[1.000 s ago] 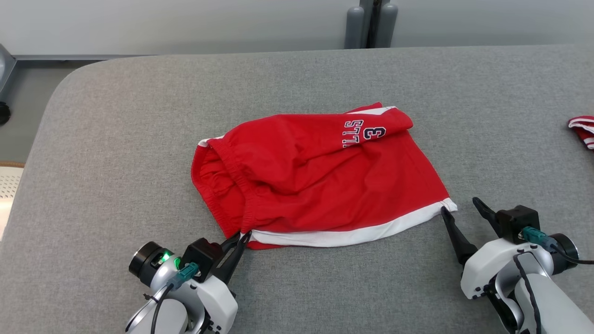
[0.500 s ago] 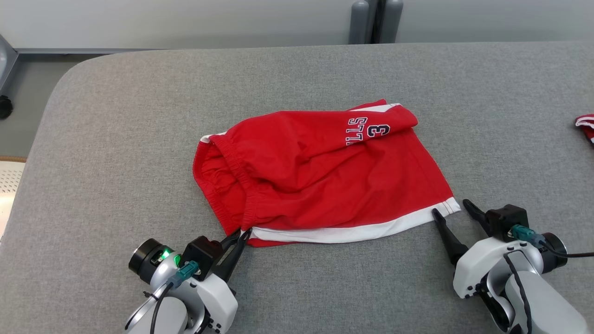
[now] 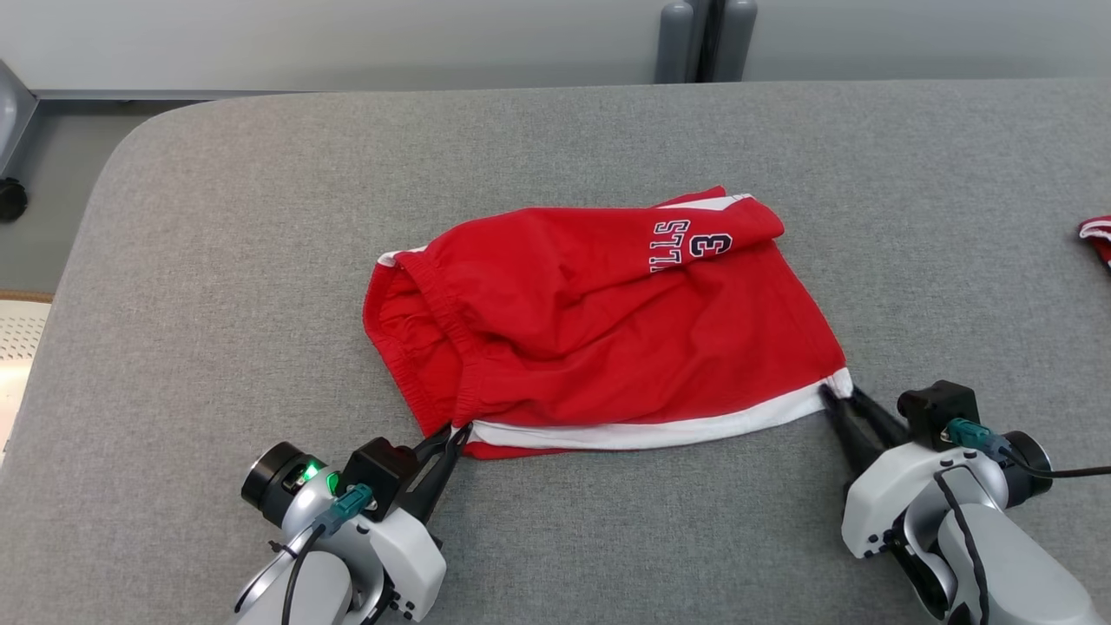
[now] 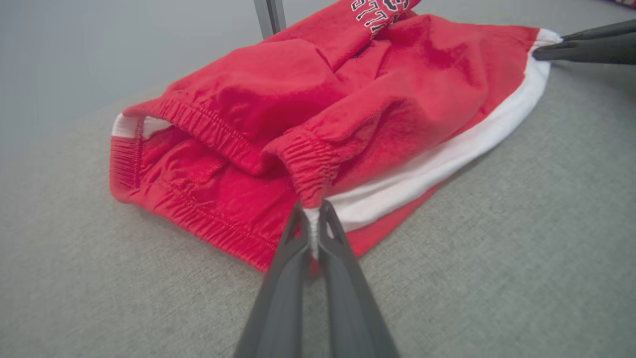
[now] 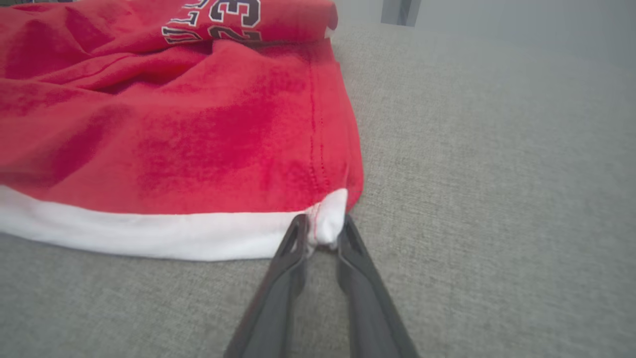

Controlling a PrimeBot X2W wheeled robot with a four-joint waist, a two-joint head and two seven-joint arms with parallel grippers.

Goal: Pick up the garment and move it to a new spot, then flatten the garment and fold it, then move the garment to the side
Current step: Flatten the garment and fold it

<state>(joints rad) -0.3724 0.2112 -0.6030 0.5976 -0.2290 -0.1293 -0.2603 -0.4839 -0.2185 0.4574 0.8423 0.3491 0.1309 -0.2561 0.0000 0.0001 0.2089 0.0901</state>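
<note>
Left gripper (image 3: 456,431): at the near left of the head view. Its fingers are closed to a thin slit, and a pinch of cloth is caught between the tips.
Left grasp point: the garment's (image 3: 608,347) near left corner, where the gathered waistband (image 3: 434,347) meets the white band (image 3: 651,431).
Right gripper (image 3: 838,392): at the near right, its fingers drawn together on the white near right corner. The right wrist view shows a small fold of white cloth squeezed between the tips.
Near edge: the white band runs from one gripper to the other and lies on the table (image 3: 217,260).
Garment: red shorts lying rumpled at the middle of the table, just beyond both grippers. The open waistband faces left and the leg hems face right.
Far edge: one leg is folded over the top, and its dark lettering (image 3: 694,246), with a 3, faces up near the far right corner.
Table: covered in grey fabric, with a rounded far left corner.
Right edge: a bit of red-and-white cloth (image 3: 1095,236) lies well apart from the shorts.
Beyond the table: two grey posts (image 3: 705,39) stand against a pale wall, and there is floor (image 3: 52,174) at the left.
</note>
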